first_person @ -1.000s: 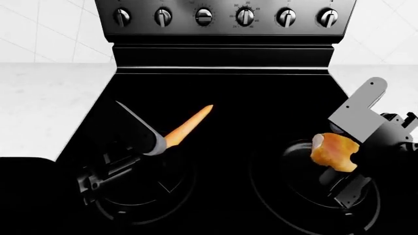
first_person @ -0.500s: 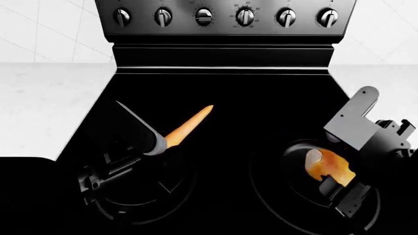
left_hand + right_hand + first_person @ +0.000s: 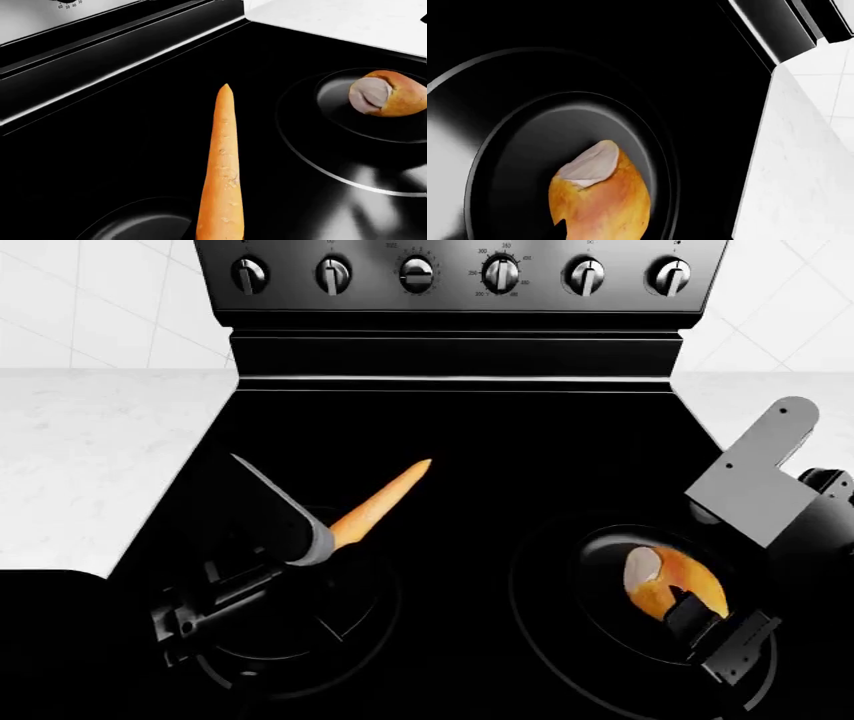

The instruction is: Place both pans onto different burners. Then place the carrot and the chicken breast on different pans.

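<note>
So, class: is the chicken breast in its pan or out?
In. The chicken breast lies inside the right pan, the dark rim ringing it.

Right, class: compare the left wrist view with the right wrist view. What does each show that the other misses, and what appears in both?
Only the left wrist view shows the carrot, pointing towards the stove's back panel, and a second pan below it. Only the right wrist view shows the chicken breast's golden body up close and a tiled white wall. Both show the chicken breast lying in a pan, the black cooktop and the white counter. Neither shows a claw.
</note>
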Motion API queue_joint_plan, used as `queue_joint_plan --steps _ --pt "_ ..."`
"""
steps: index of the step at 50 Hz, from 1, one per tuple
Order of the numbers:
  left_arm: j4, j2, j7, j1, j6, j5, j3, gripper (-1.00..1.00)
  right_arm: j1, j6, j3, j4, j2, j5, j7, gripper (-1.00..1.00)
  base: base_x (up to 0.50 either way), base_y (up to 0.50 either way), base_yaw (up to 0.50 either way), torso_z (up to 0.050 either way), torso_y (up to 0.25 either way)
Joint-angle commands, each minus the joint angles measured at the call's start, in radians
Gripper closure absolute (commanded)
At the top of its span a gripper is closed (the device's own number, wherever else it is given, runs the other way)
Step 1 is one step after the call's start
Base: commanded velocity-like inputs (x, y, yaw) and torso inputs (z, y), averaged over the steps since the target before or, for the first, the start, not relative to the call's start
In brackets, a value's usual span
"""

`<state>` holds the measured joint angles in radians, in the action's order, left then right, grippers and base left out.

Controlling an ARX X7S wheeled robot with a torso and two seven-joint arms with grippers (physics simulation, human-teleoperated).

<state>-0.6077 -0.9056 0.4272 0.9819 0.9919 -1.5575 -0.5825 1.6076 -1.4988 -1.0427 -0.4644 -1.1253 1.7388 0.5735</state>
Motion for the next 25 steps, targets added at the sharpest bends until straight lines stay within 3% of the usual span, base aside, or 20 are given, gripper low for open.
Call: queue_joint_plan --steps 1,12,25 --pt "-0.028 -0.047 0.051 0.007 0.014 -0.045 0.009 1.00 0.027 0.074 -0.009 -0.111 -0.069 0.167 0.156 -1.00 0.00 0.00 0.00 0.000 0.000" --pt "-0.053 -0.120 0.140 0.053 0.054 -0.147 0.017 1.00 -0.023 0.185 0.010 -0.226 -0.152 0.197 0.175 -1.00 0.00 0.00 0.00 0.000 0.000" --pt "-0.069 -0.214 0.213 0.063 0.078 -0.258 0.013 1.00 -0.046 0.196 0.016 -0.231 -0.137 0.132 0.120 -1.00 0.00 0.00 0.00 0.000 0.000"
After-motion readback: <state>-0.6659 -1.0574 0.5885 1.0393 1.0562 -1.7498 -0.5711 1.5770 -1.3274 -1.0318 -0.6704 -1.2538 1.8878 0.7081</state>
